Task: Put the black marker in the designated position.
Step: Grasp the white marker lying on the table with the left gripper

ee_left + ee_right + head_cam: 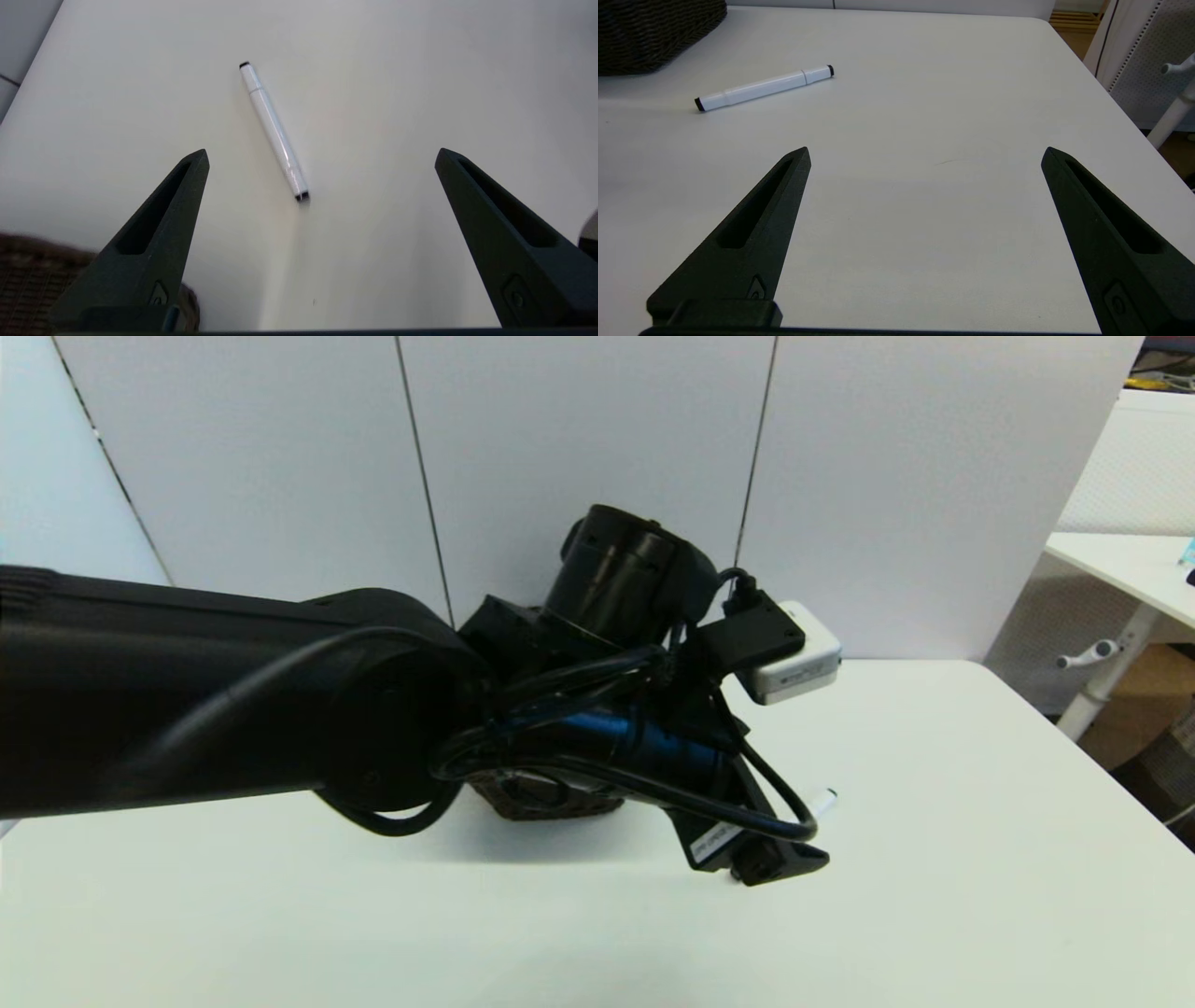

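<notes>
White-barrelled, black-tipped: the black marker (273,129), slim, lying flat on the white table (924,210), untouched, at about four o'clock from the dark woven basket (649,32). Above it, the left gripper (321,156), fingers spread wide, empty. Low nearby, the right gripper (926,154), fingers likewise apart

Bare desk (924,196) lies open all round the black marker (763,87), leaving room on every side. Only the woven basket (654,32), near its 10 o'clock in the right wrist view, blocks passage.
</notes>
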{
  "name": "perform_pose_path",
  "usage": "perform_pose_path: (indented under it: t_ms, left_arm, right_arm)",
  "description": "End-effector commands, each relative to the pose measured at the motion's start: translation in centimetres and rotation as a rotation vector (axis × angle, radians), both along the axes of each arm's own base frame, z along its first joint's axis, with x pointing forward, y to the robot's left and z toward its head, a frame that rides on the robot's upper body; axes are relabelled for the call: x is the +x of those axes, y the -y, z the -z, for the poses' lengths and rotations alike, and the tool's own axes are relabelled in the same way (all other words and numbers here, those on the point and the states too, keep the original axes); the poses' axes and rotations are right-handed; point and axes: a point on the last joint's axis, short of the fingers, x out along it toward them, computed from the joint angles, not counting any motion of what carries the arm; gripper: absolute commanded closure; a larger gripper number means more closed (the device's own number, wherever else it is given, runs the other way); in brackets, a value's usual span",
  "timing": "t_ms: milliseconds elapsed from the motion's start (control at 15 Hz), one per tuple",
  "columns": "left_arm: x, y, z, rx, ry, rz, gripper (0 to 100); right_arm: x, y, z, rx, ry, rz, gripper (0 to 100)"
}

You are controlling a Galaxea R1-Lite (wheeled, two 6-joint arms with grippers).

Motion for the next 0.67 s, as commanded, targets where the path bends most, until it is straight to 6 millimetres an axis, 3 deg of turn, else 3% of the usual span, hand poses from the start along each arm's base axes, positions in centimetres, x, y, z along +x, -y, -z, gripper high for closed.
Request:
perform_pose_path:
  t_ms: [67, 267, 667]
  left_arm:
    - [1.2, 4.3, 3.2, 0.020, -0.080, 0.004, 0]
    - [2.3, 6.1, 5.3, 0.028, -0.140, -0.024, 0]
    - [3.9, 7.8, 8.0, 0.018, -0.224, -0.084, 0]
  right_arm:
    - [0.0, 0.0, 0.0, 0.000, -0.001, -0.001, 0]
    - [0.0, 0.0, 0.0, 0.001, -0.001, -0.001, 0]
    - [0.0, 0.0, 0.0, 0.007, -0.001, -0.001, 0]
